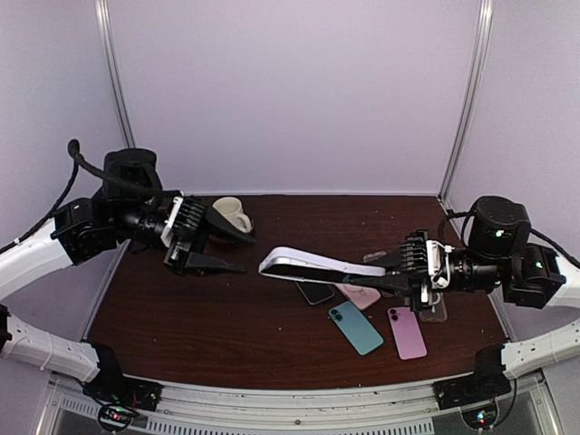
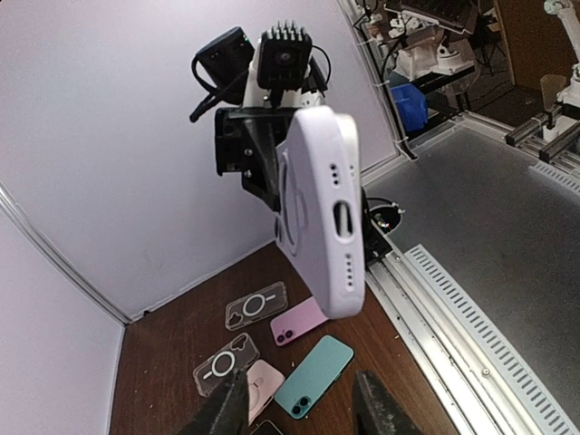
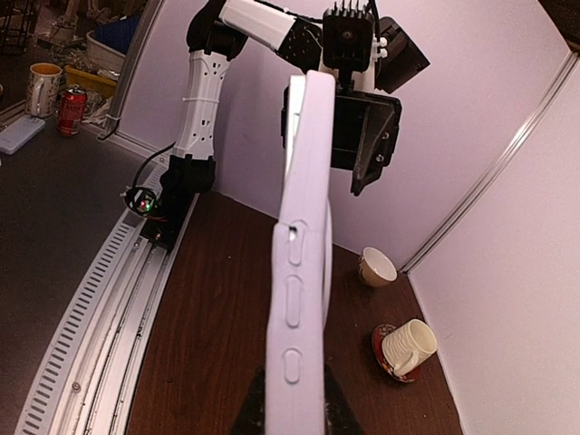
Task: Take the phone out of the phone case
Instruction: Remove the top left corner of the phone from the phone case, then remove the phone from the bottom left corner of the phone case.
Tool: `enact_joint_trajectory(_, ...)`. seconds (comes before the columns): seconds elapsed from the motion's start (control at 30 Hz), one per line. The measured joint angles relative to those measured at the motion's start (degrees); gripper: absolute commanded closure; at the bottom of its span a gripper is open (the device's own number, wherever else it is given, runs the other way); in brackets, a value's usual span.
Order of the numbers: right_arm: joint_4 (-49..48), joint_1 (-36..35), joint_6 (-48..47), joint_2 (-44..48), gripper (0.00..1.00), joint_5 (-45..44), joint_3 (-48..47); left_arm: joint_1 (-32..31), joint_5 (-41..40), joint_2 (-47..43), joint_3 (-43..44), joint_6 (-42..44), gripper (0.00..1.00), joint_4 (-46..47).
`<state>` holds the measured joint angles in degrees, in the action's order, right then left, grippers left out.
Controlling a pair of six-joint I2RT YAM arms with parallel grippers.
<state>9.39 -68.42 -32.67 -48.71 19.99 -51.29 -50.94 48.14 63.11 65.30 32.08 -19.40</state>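
Right gripper (image 1: 376, 276) pinches lavender phone case (image 1: 317, 265) by right end, airborne at frame centre. Left gripper (image 2: 299, 408) spread, empty, apart from it. Case likely soft and grippy. Phone inside visible, presumably rigid and fragile. Best hold: free left corner lip.

The top external camera sits high behind both arms and looks down and forward over the whole dark bench (image 1: 227, 317) to the back wall, from well away. The left wrist camera looks past the left fingers (image 2: 217, 412) across the bench toward the right arm (image 2: 227, 59), with the white cased phone (image 2: 326, 208) close before it. The right wrist camera faces the opposite way, past the right fingers (image 3: 246, 412) toward the left arm (image 3: 263, 23), with that phone very near and edge-on. All three views share this phone, and the top and left wrist views also share the teal phone (image 1: 356, 327) lying on the bench.
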Motion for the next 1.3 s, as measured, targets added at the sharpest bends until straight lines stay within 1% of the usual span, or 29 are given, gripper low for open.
enact_joint_trajectory(0.2, -1.38, 0.33, 2.97, -2.12, 1.00, 2.69, 0.00, -1.68, 3.26, 0.87, 0.00, -0.50, 0.63, 0.11)
enact_joint_trajectory(0.43, -1.55, 0.81, 4.24, -3.15, 1.00, 4.22, 0.00, -3.08, 4.81, 1.68, 0.00, -0.87, 0.71, 0.11)
enact_joint_trajectory(0.87, -2.40, 0.92, 4.52, -3.93, 1.00, 4.35, -0.02, -3.61, 6.12, 2.01, 0.00, -0.98, 0.73, 0.07)
enact_joint_trajectory(1.1, -2.80, 0.92, 4.57, -4.46, 1.00, 4.96, -0.09, -4.04, 6.62, 2.97, 0.00, -0.96, 0.83, -0.09)
enact_joint_trajectory(1.3, -1.68, 2.03, 4.57, -5.03, 1.00, 7.76, -1.03, -4.02, 6.86, 2.99, 0.00, -0.96, 0.86, -0.13)
